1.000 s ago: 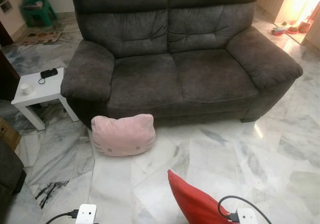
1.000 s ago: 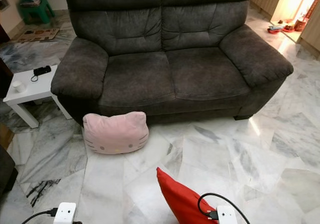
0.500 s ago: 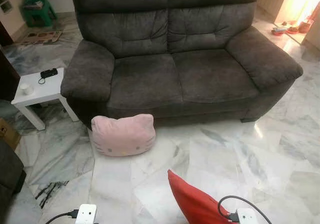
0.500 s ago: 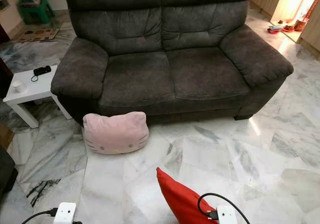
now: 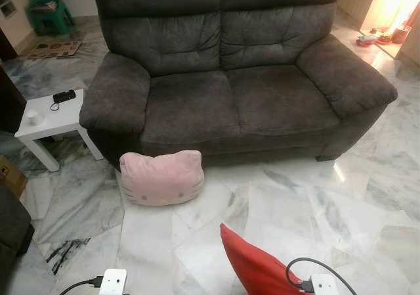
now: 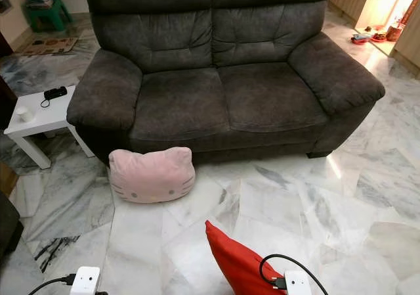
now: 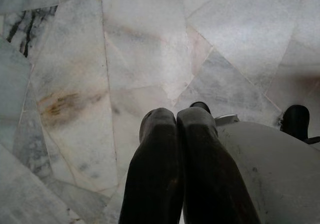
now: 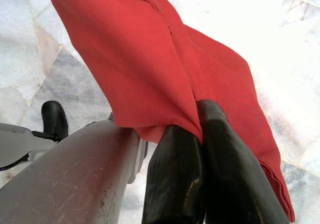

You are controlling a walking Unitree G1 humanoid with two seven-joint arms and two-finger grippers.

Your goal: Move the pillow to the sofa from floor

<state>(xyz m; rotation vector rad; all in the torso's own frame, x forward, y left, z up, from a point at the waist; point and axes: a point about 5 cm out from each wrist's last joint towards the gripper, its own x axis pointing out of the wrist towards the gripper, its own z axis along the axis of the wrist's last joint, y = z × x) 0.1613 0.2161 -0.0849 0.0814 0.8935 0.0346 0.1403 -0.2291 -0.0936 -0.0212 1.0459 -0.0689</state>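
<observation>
- the right gripper (image 8: 200, 121) has its fingers pinching a corner of the red pillow (image 5: 252, 262), which hangs low above the marble floor (image 5: 367, 209).
- the left gripper (image 7: 175, 121) has its fingers pressed together on nothing, pointing down at the floor.
- the sofa (image 5: 230, 98) lies straight ahead of the held pillow, its seat well apart from it and higher, so i judge the right arm must carry forward and up.
- a pink pillow (image 5: 162, 178) rests on the floor against the sofa front, nearer the left arm, beside a white desk (image 5: 49, 121).
</observation>
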